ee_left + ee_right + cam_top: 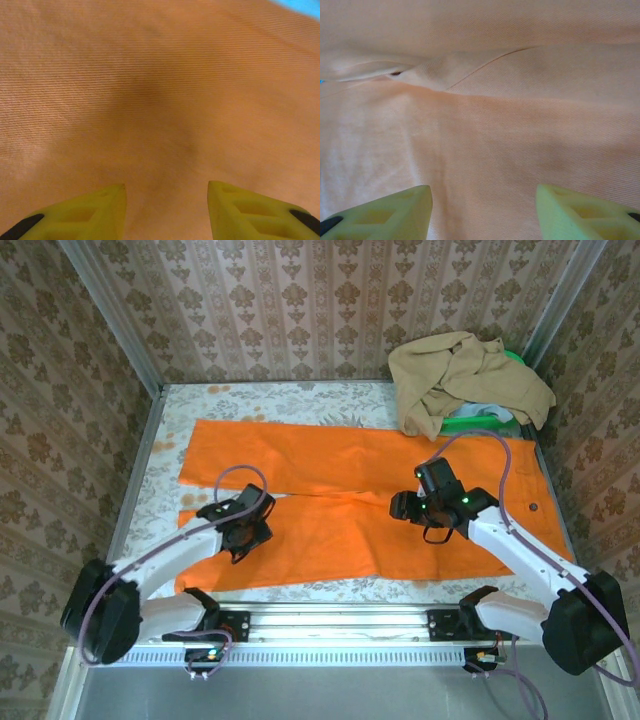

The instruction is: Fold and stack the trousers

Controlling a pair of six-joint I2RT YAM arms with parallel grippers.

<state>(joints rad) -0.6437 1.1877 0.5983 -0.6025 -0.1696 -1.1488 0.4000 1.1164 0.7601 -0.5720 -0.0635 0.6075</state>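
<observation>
Orange trousers laid flat; folding not yet begun.
One pair lies spread mid-surface, legs pointing left, no fold visible (stacking also remains). One tan garment is heaped far right. Two claws, left claw and right claw, hover spread and empty over the fabric.

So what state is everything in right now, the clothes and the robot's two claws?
Orange trousers: unfolded, spread flat on the table, legs side by side.
Tan garment: crumpled in a heap at the far right corner.
Left gripper: open, over the trousers.
Right gripper: open, over the trousers.
</observation>
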